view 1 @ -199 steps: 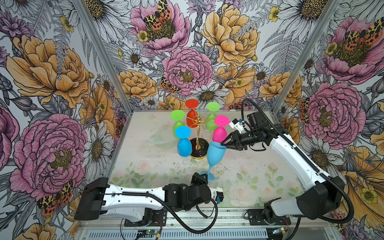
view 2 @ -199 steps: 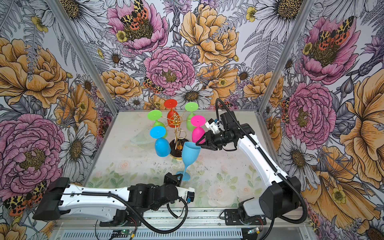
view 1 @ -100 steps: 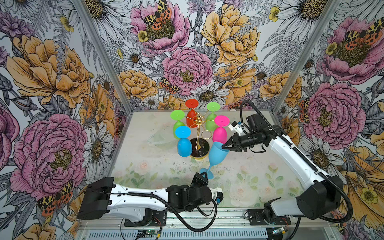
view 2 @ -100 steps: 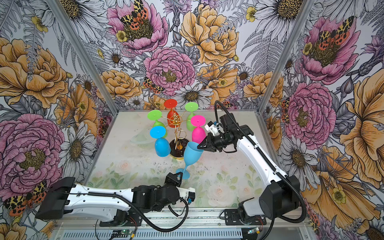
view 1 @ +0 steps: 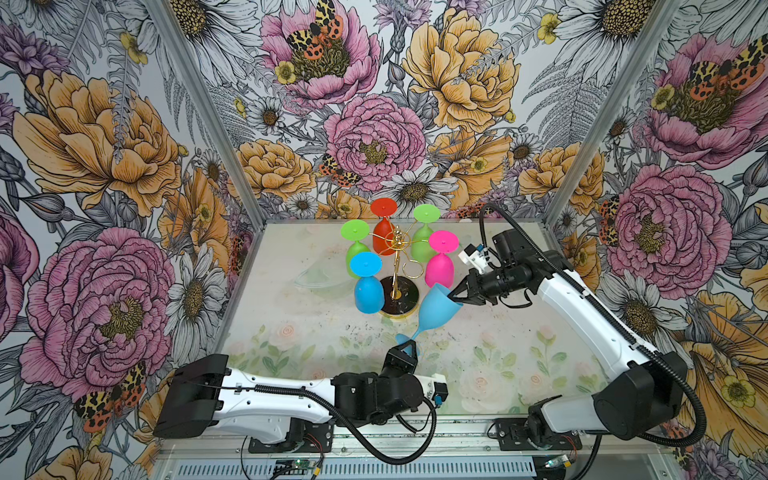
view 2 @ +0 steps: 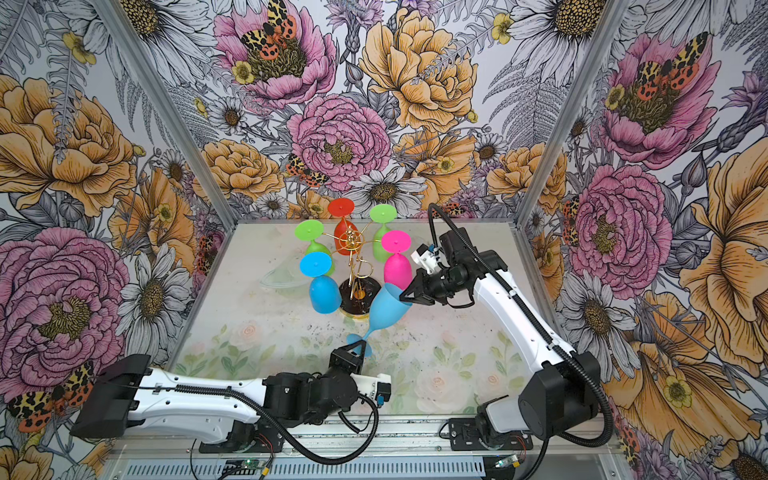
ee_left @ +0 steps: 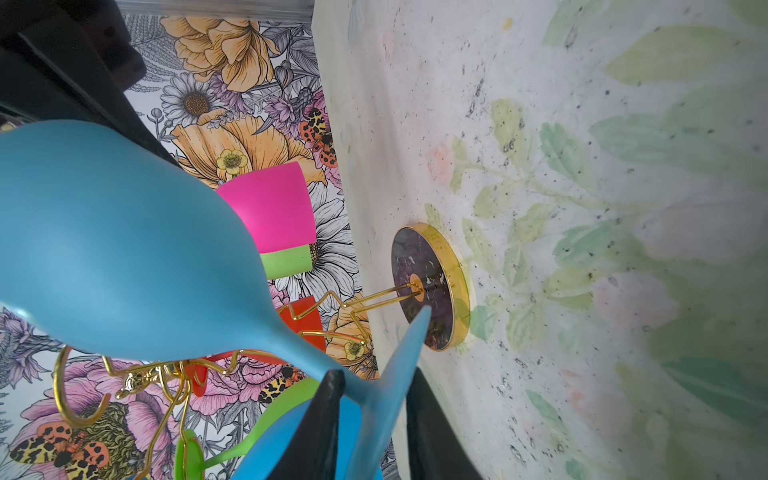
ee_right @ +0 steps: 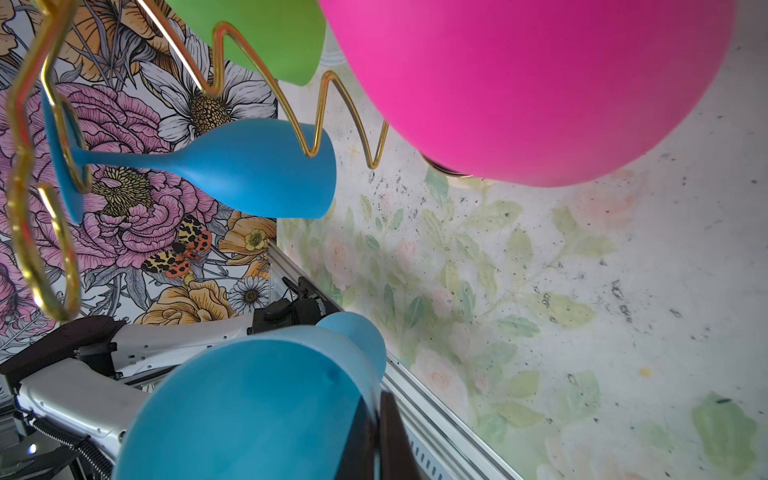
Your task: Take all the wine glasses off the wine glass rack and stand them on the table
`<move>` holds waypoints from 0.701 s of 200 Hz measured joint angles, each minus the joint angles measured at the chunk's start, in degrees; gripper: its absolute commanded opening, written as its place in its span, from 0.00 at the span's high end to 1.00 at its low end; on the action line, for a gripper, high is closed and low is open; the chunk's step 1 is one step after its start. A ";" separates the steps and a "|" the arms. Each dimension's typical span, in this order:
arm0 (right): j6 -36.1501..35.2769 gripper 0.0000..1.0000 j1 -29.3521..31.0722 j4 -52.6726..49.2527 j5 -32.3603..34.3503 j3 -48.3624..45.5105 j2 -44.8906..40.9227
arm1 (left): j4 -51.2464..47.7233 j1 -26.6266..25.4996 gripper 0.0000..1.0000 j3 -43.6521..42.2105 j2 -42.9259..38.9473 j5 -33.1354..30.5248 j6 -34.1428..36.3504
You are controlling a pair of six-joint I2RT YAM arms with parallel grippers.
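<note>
Floral-printed table (view 1: 291, 332) carries the wine glass rack (view 1: 405, 291); the wine glass (view 1: 436, 309) tilts clear of it at 5 o'clock. Your right claw (view 1: 451, 297) pinches its rim, your left claw (view 1: 409, 345) straddles the foot, released (a handover, seemingly). Next, back the left away.

A: Where do the top views sit?
B: High above the front edge of the table (view 1: 291, 332), side by side, looking down toward the back wall (view 1: 374, 124). Both take in nearly the same whole scene, wine glass rack (view 1: 394, 240) included.
A: And the wrist cameras?
B: Both rolled sideways, very near. The left looks along the left pincer (ee_left: 374, 374) across the table to the rack's base. The right looks past the right pincer (ee_right: 376, 415) toward the front rail (ee_right: 436, 432). They share the tilted blue wine glass (ee_left: 124, 249) and the rack.
</note>
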 measured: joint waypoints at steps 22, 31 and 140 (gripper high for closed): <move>-0.33 1.00 -0.17 0.00 2.05 0.00 -1.14 | -1.88 -0.90 0.37 0.52 -0.02 0.24 -5.05; -0.37 1.00 -0.39 0.00 3.17 0.00 -1.73 | -2.45 -1.38 0.36 0.57 -0.09 0.31 -7.04; -3.72 1.00 -2.14 -0.39 17.97 0.00 -5.01 | -6.21 -4.20 0.21 2.93 -10.99 4.66 -33.88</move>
